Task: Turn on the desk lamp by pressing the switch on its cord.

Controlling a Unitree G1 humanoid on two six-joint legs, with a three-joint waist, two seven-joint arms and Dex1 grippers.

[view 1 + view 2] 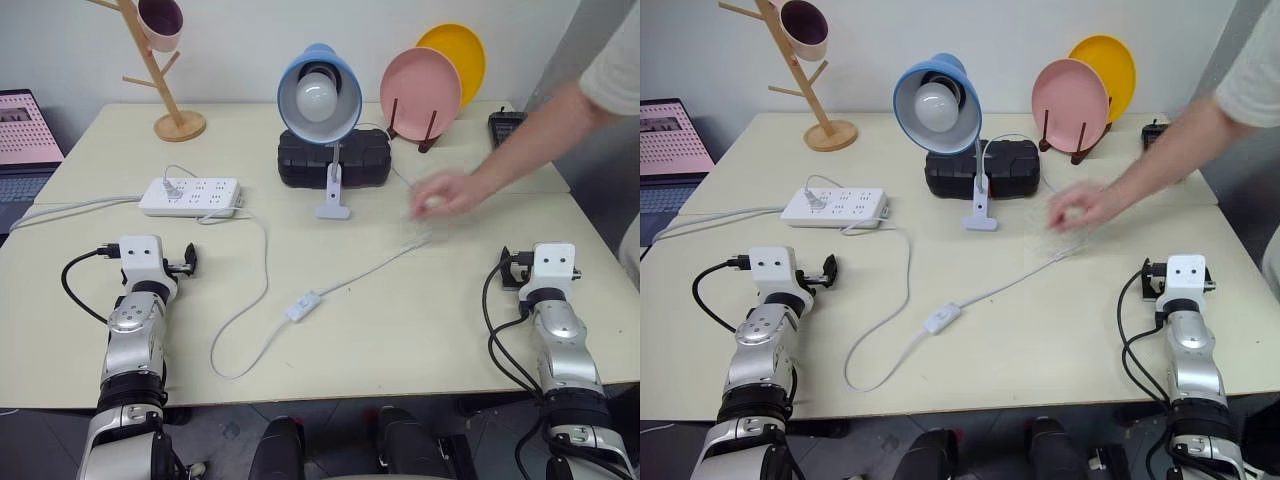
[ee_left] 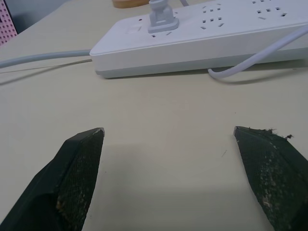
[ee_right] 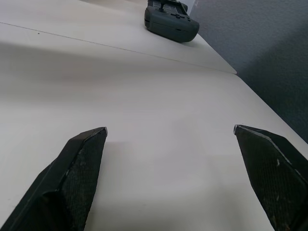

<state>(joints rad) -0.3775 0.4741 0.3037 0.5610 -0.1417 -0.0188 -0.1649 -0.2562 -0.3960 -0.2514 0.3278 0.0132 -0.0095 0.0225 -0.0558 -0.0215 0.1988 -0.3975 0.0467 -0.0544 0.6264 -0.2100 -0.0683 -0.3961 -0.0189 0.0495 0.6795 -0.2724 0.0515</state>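
Resting both arms: wide apart on the table (image 1: 400, 340), switch untouched, lamp unlit.
Laptop (image 1: 25, 140): at the far left edge, off the task.
Left gripper (image 2: 180, 159): fingers spread wide, nothing between them; it lies level on the tabletop, pointing at the power strip (image 1: 190, 196) just ahead.
Mug tree (image 1: 160, 75): back left corner, holding a pink cup, well clear.
Cord (image 1: 255, 270): thin white cable looping from the power strip down toward the front edge, then up through the switch and on toward the lamp.
Switch (image 1: 302, 306): small white oblong on the cord, near the table's middle front, between the two arms and closer to the left one; well apart from both.
Desk lamp (image 1: 320, 95): blue shade facing forward, bulb dark, white clip base just in front of a black case (image 1: 334, 158).
Plates (image 1: 432, 88): pink and yellow, upright in a rack behind the lamp's right.
Person's hand (image 1: 440, 195): blurred, over the cord right of the lamp.
Right gripper (image 3: 171, 159): fingers spread wide, empty; level on bare table at far right.
Risk 1: hand may tug the cord and shift the switch before a reach.
Risk 2: a sideways press would slide the light switch instead of clicking the rocker.
Risk 3: left arm sweeping inward could snag the cord loop.
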